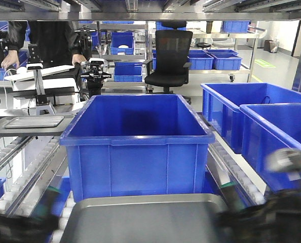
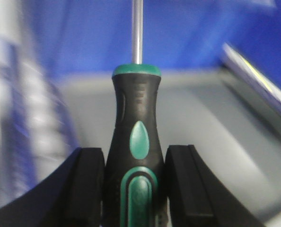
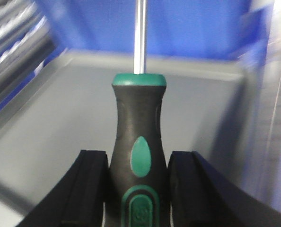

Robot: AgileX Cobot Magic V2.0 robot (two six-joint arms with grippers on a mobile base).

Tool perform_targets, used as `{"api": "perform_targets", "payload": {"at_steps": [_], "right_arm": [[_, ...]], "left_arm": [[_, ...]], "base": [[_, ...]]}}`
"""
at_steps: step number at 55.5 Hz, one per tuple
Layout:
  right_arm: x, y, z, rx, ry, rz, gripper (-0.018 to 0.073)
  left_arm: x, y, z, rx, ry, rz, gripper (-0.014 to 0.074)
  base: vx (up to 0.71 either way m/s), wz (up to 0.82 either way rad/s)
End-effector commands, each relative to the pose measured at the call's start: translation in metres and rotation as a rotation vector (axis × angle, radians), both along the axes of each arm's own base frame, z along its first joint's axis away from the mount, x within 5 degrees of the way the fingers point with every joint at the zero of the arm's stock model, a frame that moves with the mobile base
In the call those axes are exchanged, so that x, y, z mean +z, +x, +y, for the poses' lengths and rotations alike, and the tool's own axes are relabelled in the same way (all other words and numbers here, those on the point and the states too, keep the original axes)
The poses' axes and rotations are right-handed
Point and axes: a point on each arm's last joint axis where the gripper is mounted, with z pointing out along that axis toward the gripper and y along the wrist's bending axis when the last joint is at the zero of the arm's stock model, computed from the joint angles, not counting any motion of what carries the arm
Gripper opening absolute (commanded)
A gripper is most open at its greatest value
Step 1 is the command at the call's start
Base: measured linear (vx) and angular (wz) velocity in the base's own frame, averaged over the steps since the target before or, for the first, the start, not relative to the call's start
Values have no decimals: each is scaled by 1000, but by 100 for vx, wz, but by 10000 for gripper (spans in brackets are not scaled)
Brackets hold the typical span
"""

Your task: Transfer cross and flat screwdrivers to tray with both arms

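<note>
My left gripper (image 2: pixel 135 158) is shut on a black and green screwdriver handle (image 2: pixel 136 123). Its steel shaft (image 2: pixel 137 33) points away over the grey tray (image 2: pixel 202 118). My right gripper (image 3: pixel 138 161) is shut on a second black and green screwdriver (image 3: pixel 139 118), and its shaft (image 3: pixel 140 33) also points over the tray (image 3: pixel 60 118). Both tips are out of view, so I cannot tell cross from flat. In the front view both arms are motion-blurred, the left (image 1: pixel 19 220) and the right (image 1: pixel 282 207), on either side of the tray (image 1: pixel 145 220).
A large blue bin (image 1: pixel 138 147) stands directly behind the tray. Two more blue bins (image 1: pixel 252 116) stand at the right. Roller rails (image 1: pixel 24 172) run along both sides. A person (image 1: pixel 49 38) and an office chair (image 1: pixel 171 55) are in the background.
</note>
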Motion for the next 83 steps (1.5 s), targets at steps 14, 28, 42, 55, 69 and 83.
{"api": "perform_targets", "payload": {"at_steps": [14, 28, 42, 55, 69, 83], "right_arm": [[-22, 29, 43, -42, 68, 47, -8], [-25, 33, 43, -44, 46, 29, 15], [-25, 33, 43, -28, 29, 13, 272], [-25, 32, 43, -22, 26, 12, 590], [-11, 25, 40, -13, 27, -41, 582], [35, -19, 25, 60, 12, -206, 66]], "left_arm": [[-9, 39, -62, -78, -78, 61, 3], [-16, 46, -72, -59, -59, 44, 43], [-18, 44, -73, -73, -58, 58, 308], [-18, 43, -73, -77, -58, 62, 540], [-7, 37, -70, -90, -77, 37, 520], [48, -3, -50, -147, -159, -131, 31]], "base": [[0, 0], [0, 0], [0, 0], [0, 0], [0, 0], [0, 0]]}}
